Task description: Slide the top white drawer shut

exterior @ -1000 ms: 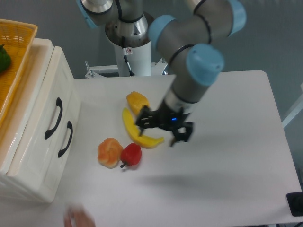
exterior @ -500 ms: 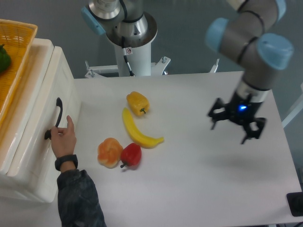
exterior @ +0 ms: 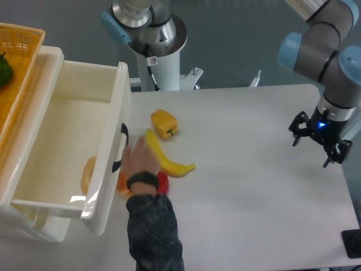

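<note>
The top white drawer [exterior: 107,141] stands pulled far out of the cabinet, its front panel with the curved black handle [exterior: 120,148] reaching over the table. Inside it shows a bare white floor and something orange by the front wall. A person's hand [exterior: 137,164] rests just right of the handle. My gripper [exterior: 318,145] hangs over the table's far right side, far from the drawer, open with nothing between its fingers.
A yellow pepper [exterior: 163,123] and a banana [exterior: 164,158] lie mid-table; a red pepper [exterior: 163,179] and an orange fruit are mostly hidden by the person's arm [exterior: 152,231]. An orange wicker basket [exterior: 16,68] sits on the cabinet top [exterior: 48,62].
The person's hand has pulled the top drawer wide open. My gripper has swung from mid-table near the banana to the far right side.
</note>
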